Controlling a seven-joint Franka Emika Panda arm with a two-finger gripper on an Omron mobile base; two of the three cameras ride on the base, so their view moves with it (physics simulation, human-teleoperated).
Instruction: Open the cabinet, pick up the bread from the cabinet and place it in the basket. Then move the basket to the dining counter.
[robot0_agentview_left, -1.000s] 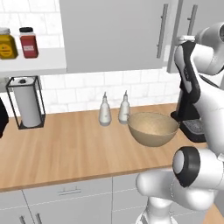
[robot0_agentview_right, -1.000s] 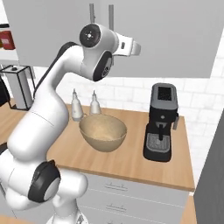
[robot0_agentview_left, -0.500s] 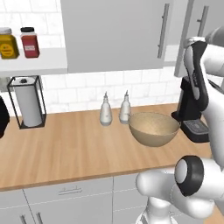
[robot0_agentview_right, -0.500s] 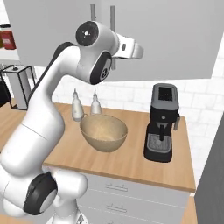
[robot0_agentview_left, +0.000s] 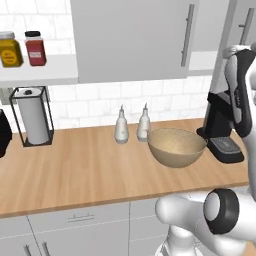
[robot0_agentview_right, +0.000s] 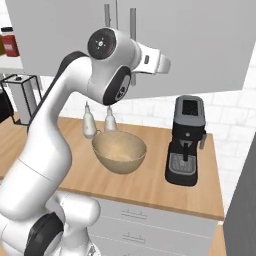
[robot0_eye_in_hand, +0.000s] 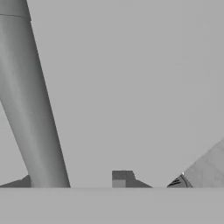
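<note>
Arm raised to the wall cabinet (robot0_agentview_left: 135, 40), right-hand door partly open; bread not visible, presumably inside. Hand view sits very close to the flat grey door panel; a long bar handle (robot0_eye_in_hand: 33, 105) crosses at about 9 o'clock of the gripper (robot0_eye_in_hand: 122, 177), long axis running roughly 12 to 6, tilted slightly. Two dark fingertips show at the bottom edge; handle lies between them, close to the left one. The jaws are open. Judgement: jaws already straddle the bar; next move is to keep pulling the door open. Basket (robot0_agentview_left: 176, 146) sits on the worktop below, just beside the coffee machine (robot0_agentview_right: 186, 140) and two small bottles (robot0_agentview_left: 131, 125); door swing room looks free.
</note>
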